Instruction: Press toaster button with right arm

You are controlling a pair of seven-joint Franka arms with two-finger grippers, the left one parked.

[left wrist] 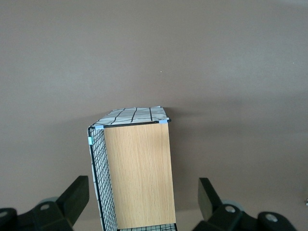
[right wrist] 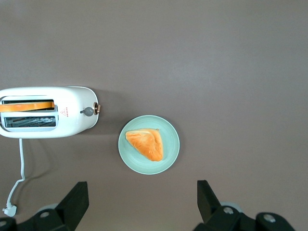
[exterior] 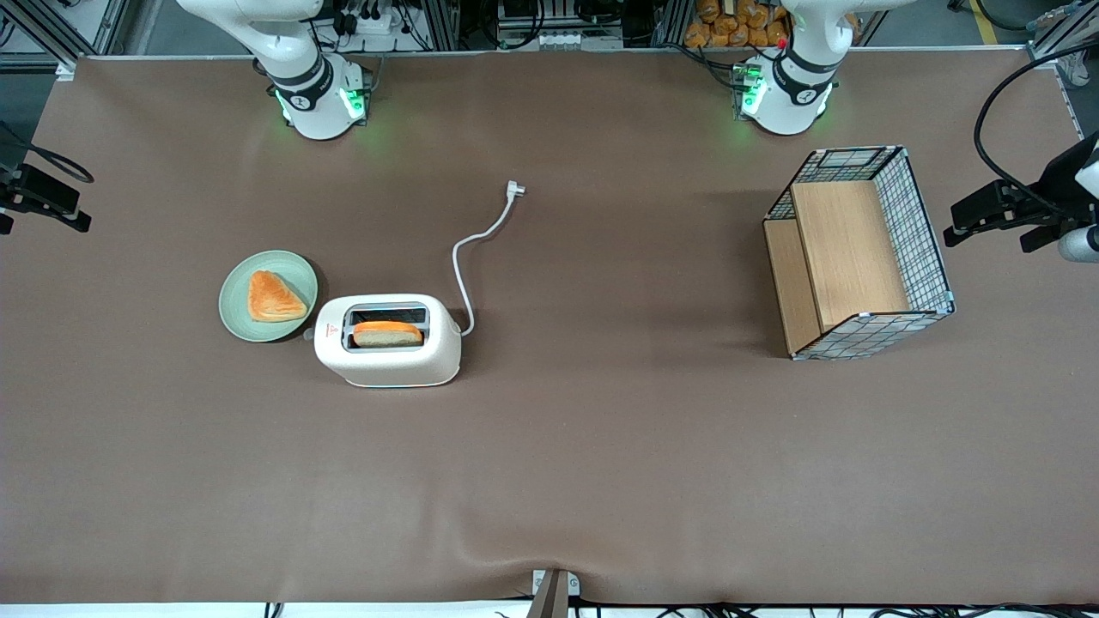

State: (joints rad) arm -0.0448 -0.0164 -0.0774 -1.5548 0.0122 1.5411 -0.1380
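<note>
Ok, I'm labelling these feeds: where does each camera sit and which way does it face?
Right wrist: on the working arm, looking straight down at the toaster, toaster button and plate; the open gripper shows, high above the table.
Left wrist: on the parked arm, looking down at the basket; its fingers show.
Front: facing both arms, looking down at the table; the right arm's base shows.
Shared: front and right wrist both show toaster and plate.

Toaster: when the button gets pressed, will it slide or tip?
The cream-white rounded two-slot toaster sits low and wide on the brown cloth, so tipping seems unlikely. It may slide a little; its loose white cord anchors nothing. The right arm's open end effector hovers high above the green plate.
</note>
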